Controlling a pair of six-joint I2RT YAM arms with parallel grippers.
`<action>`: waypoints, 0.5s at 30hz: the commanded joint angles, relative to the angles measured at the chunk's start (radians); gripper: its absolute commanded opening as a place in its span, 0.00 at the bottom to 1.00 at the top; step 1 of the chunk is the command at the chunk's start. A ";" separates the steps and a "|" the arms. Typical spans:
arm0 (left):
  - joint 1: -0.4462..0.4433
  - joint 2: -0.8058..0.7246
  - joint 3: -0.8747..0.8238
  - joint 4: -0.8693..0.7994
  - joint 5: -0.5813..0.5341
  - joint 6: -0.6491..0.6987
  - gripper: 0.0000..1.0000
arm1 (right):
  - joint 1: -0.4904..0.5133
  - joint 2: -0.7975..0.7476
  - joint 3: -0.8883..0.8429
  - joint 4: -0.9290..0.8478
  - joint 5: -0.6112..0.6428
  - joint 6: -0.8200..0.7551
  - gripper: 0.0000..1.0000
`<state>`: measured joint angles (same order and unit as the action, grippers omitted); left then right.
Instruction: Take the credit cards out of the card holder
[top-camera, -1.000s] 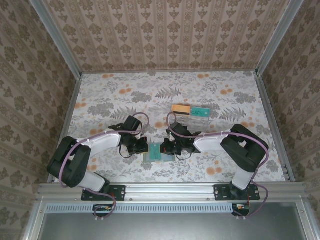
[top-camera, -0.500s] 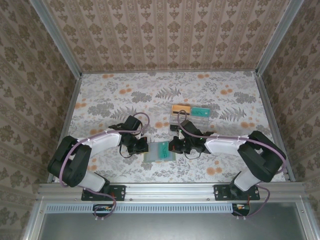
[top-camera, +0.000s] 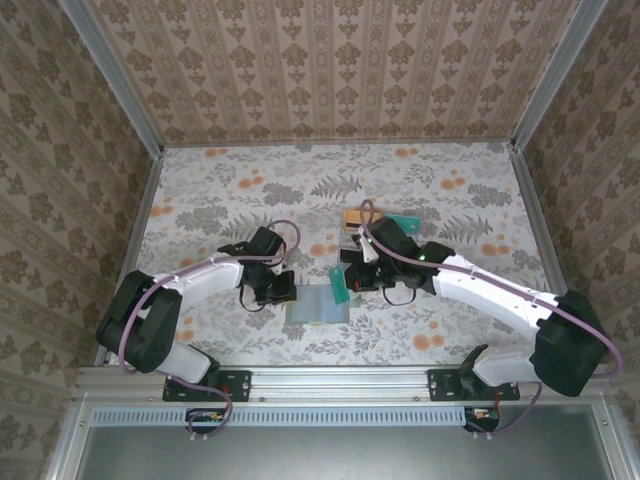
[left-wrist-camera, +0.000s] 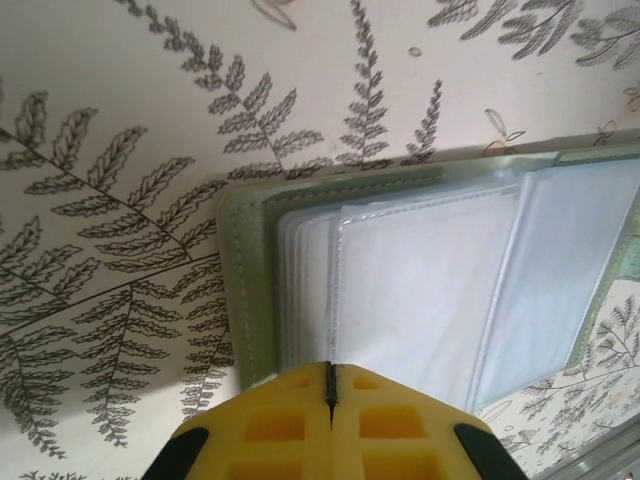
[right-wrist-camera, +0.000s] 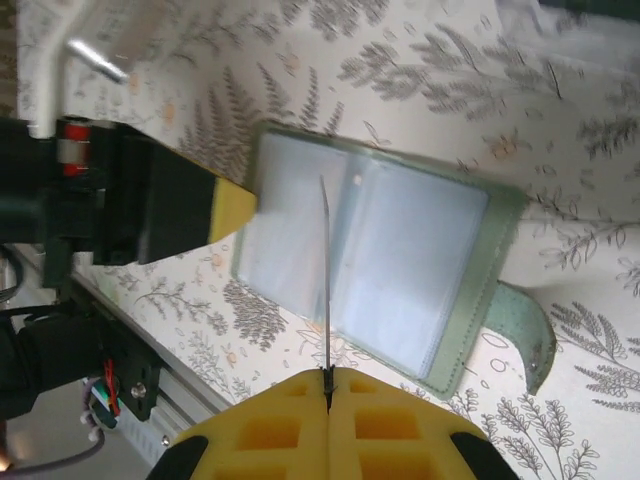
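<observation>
thin teal plastic card (top-camera: 342, 285) is out of the grey-green bifold wallet (right-wrist-camera: 420, 260), pinched in the right gripper (right-wrist-camera: 327, 375) jaws, left gripper (left-wrist-camera: 330, 372) jaws closed empty; next, set it down.

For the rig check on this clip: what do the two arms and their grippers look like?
Both arms have white shells over their links and black joints; see the left arm and right arm. A thin purple cable loops along each. The left gripper and right gripper have black bodies and yellow fingers moulded with square recesses.
</observation>
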<state>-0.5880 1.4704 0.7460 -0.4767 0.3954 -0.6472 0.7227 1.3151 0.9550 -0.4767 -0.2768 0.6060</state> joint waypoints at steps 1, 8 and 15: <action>0.009 -0.047 0.051 -0.036 -0.007 0.032 0.21 | -0.006 -0.049 0.118 -0.251 0.130 -0.222 0.00; 0.059 -0.123 0.094 -0.054 0.016 0.065 0.59 | -0.006 -0.067 0.240 -0.371 0.303 -0.591 0.00; 0.109 -0.190 0.094 -0.043 0.051 0.094 0.90 | -0.007 -0.094 0.269 -0.373 0.532 -0.945 0.00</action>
<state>-0.4881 1.3098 0.8173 -0.4950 0.4187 -0.5838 0.7223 1.2434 1.1816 -0.8059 0.1062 -0.1123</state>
